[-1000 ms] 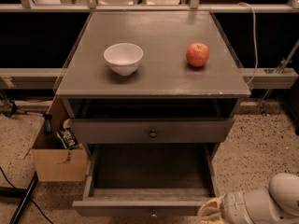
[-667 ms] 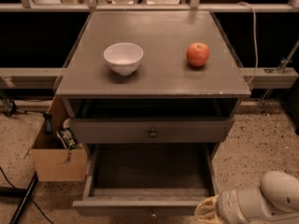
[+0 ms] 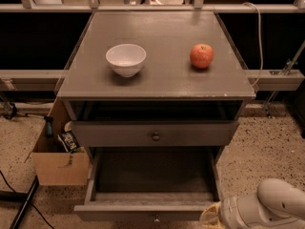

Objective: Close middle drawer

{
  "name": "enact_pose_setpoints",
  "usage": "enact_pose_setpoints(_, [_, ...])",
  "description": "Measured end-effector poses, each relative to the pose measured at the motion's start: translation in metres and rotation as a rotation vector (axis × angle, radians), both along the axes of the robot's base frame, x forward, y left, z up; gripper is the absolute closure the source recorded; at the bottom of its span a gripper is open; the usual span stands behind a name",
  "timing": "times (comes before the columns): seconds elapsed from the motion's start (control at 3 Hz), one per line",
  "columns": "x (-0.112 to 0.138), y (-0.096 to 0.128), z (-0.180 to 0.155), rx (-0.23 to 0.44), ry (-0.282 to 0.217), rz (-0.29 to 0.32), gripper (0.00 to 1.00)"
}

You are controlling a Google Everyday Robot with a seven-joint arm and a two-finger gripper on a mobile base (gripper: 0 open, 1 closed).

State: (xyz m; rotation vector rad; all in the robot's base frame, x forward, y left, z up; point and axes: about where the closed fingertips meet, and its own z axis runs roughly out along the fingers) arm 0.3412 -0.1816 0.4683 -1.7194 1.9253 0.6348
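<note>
Gripper [image 3: 211,217] beside middle drawer [image 3: 119,212] front-right corner.

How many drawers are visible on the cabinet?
2: the upper drawer just under the top, and the middle drawer pulled far out below it; another may be hidden underneath. The gripper sits at the open drawer's front right corner.

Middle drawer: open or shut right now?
Open. The wide grey wooden middle drawer is pulled far out, its bare inside showing. The gripper sits by the front's right end.
</note>
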Motion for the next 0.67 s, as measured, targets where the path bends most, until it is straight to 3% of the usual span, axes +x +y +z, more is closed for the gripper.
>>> enact_pose_setpoints(0.67, [-0.018,0.011,-0.037,-0.046,-0.006,-0.06,1.0])
